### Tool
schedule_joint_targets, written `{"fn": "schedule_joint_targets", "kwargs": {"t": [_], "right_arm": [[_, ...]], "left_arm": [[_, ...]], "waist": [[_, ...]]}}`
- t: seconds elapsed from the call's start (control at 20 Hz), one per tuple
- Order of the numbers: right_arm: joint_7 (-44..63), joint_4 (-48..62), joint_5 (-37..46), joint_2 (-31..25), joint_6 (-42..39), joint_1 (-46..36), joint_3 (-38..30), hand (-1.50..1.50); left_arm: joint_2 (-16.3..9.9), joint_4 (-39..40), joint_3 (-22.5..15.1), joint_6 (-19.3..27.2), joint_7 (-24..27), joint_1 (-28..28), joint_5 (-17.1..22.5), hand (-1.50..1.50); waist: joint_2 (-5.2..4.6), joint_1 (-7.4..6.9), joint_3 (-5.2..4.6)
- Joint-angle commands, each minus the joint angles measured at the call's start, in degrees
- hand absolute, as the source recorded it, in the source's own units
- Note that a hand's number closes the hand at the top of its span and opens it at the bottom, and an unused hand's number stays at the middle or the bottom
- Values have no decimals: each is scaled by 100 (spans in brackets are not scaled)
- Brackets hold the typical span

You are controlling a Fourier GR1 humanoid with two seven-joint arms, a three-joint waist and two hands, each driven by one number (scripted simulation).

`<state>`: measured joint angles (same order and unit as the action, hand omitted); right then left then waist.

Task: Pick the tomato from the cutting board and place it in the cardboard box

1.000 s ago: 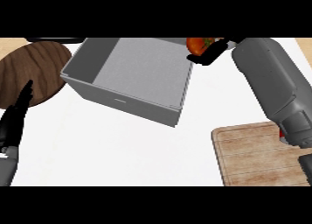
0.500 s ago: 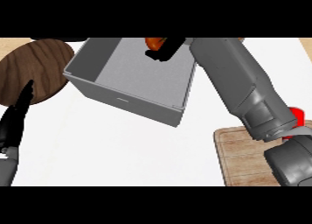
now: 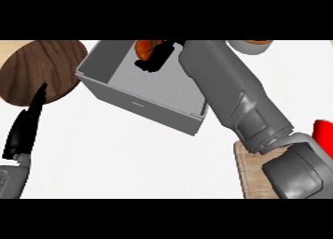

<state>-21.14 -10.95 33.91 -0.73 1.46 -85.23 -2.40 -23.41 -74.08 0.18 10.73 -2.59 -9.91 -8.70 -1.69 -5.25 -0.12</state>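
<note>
My right hand [image 3: 157,55] reaches over the grey box [image 3: 138,100], its fingers curled round the orange-red tomato [image 3: 144,46], which hangs above the box's far inner part. The right forearm crosses the box's right rim. The wooden cutting board [image 3: 253,175] lies at the lower right, mostly hidden under my right arm. At the left edge my left hand [image 3: 25,128] rests open with its fingers pointing up, apart from the box.
A round dark wooden plate [image 3: 39,70] lies at the upper left beside the box. A red object [image 3: 325,135] stands at the right edge near the cutting board. A pale round thing [image 3: 255,45] shows at the top right.
My right hand has carried the tomato leftward from beyond the box's far right corner to above the box's inside. The left hand has stayed still.
</note>
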Motion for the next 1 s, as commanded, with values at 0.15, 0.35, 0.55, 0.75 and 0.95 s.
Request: {"fn": "schedule_joint_targets", "kwargs": {"t": [0.15, 0.35, 0.55, 0.75, 0.95], "right_arm": [[397, 435, -20, 71, 841, 161, 212, 150], [802, 768, -302, 73, 53, 35, 43, -150], [590, 741, -379, 73, 173, 167, -47, -150], [281, 592, -582, 73, 417, 208, -160, -150], [-292, 348, -931, 73, 816, 457, -505, -150]], "left_arm": [[-114, -115, -33, -325, -128, -314, 82, 0], [95, 150, -143, -117, -247, -541, -110, 0], [129, 142, -166, -134, -49, -465, -116, 0], [11, 43, -109, -222, -232, -666, -101, 0], [-23, -114, -101, -219, -256, -392, -100, 0]], "waist": [[-64, -371, -2], [-69, -299, -4], [-141, -375, -3], [-118, -480, 4], [-96, -378, 16]]}}
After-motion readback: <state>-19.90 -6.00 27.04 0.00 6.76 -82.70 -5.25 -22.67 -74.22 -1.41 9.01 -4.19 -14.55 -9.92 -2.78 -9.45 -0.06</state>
